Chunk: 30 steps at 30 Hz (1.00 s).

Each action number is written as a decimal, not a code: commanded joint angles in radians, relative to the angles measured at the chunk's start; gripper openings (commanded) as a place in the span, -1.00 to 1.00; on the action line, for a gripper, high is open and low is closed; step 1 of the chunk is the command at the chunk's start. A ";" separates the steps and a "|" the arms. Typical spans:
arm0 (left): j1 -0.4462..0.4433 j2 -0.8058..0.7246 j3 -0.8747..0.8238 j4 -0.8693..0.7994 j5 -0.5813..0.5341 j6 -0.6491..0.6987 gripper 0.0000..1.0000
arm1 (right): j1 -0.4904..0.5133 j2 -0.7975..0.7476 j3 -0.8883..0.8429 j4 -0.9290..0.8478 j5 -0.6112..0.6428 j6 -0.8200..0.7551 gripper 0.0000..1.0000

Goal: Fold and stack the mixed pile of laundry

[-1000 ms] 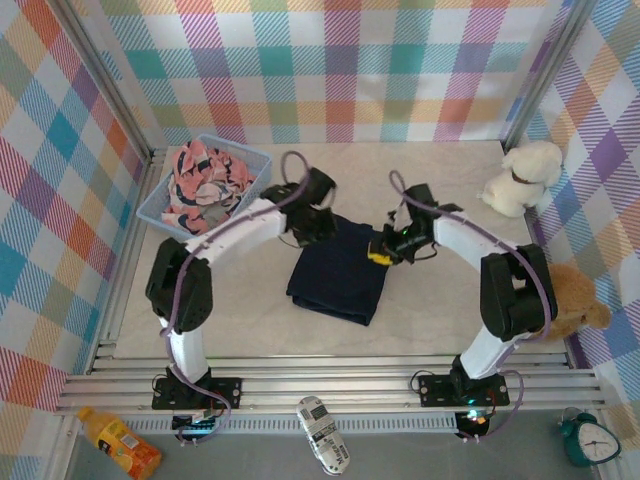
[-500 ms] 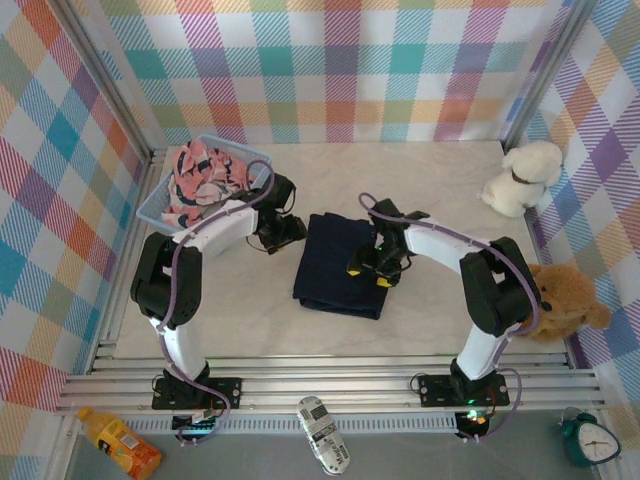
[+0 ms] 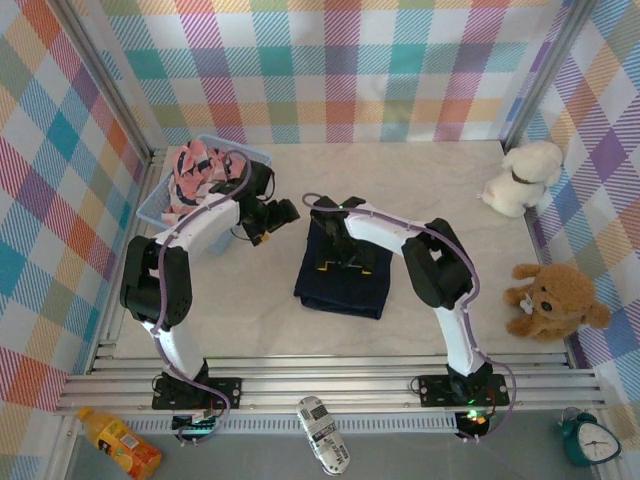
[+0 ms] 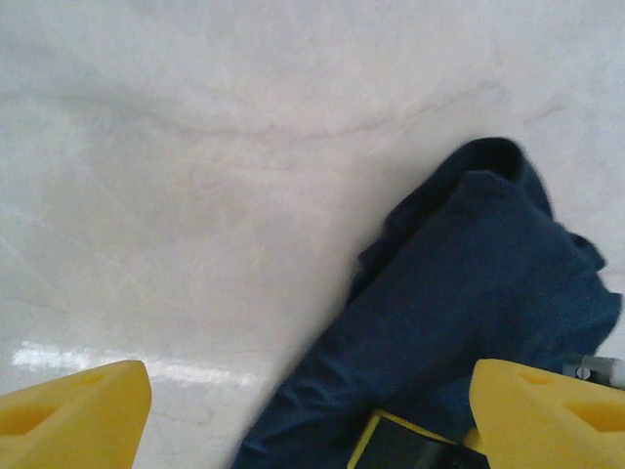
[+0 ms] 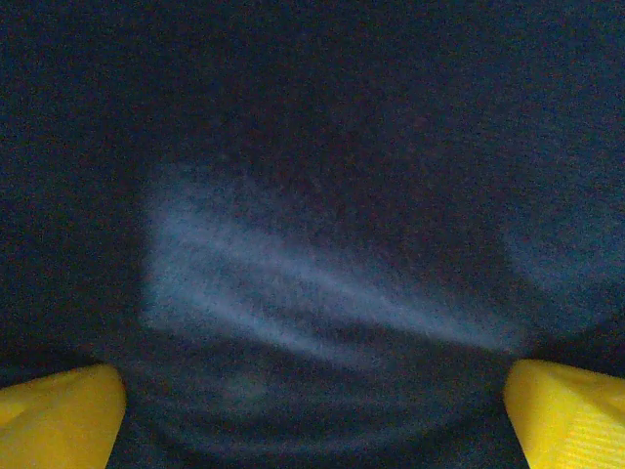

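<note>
navy t-shirt (image 3: 338, 292) under right hand (image 5: 312, 415), jaws spread wide

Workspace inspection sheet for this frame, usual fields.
surface: pale marbled table, no spills seen
job's things: navy T-shirt folded mid-table; pink garment heaped in blue basket
clutter: white plush, brown plush at right side
grippers: left gripper open over table beside T-shirt; right gripper open above T-shirt
cables: cable along each arm, no snag seen
surroundings: plaid walls; bottle, clock beyond front rail
</note>
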 commanded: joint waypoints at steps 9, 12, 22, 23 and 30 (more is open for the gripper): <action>0.099 0.017 0.183 -0.040 -0.052 0.013 0.71 | -0.353 -0.112 -0.296 0.016 0.152 -0.410 0.99; 0.157 0.044 0.243 -0.052 -0.089 0.015 0.71 | -0.438 -0.095 -0.261 0.000 0.187 -0.556 0.99; 0.296 0.219 0.431 -0.092 -0.183 0.019 0.73 | -0.733 -0.013 -0.095 0.016 0.263 -0.681 0.99; 0.303 0.239 0.452 -0.094 -0.194 0.021 0.74 | -0.750 -0.002 -0.063 0.018 0.254 -0.690 0.99; 0.320 0.415 0.649 -0.177 -0.353 -0.018 1.00 | -0.761 0.054 0.140 -0.030 0.231 -0.685 0.99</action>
